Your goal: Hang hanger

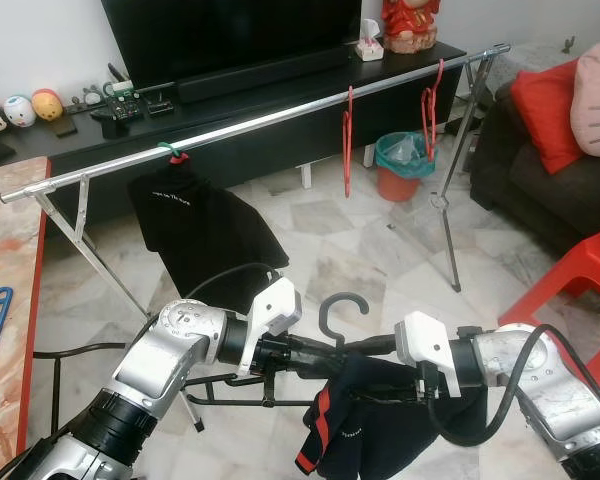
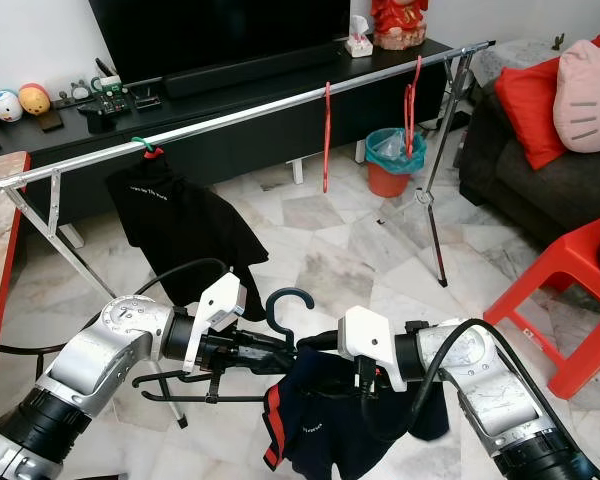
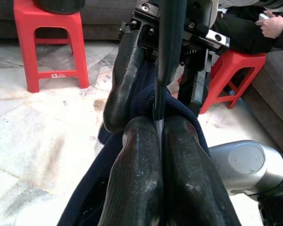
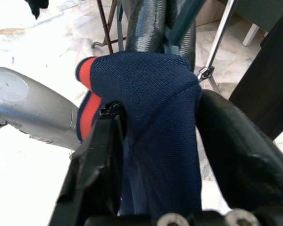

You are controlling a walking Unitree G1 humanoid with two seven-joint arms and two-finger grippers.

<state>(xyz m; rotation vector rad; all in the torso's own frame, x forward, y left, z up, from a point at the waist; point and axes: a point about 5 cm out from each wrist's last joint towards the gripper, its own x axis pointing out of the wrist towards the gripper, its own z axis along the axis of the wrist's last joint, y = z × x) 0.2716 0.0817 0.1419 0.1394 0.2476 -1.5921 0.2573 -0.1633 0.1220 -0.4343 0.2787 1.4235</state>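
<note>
- The hanger is dark with a curled hook standing upright, and a navy garment with red-orange trim drapes from it, low in front of the silver rail and well below it.
- The left gripper is clamped on the hanger's dark stem; the left wrist view shows its 2 fingers pressed together with the thin stem pinched between them, navy cloth bunched just beyond.
- The right gripper meets it from the opposite side; the right wrist view has its fingers wide open around a fold of the navy garment, red-orange trim at the edge.
- On the rail, a black T-shirt hangs from a green hanger, and 2 red hangers dangle further along toward the sofa end.
- Behind the rail, a dark TV bench with a teal-lined orange bin beside it.
- The left wrist view catches 2 red stools and a seated person's hand; the head views give 1 red stool near the rail's stand.
</note>
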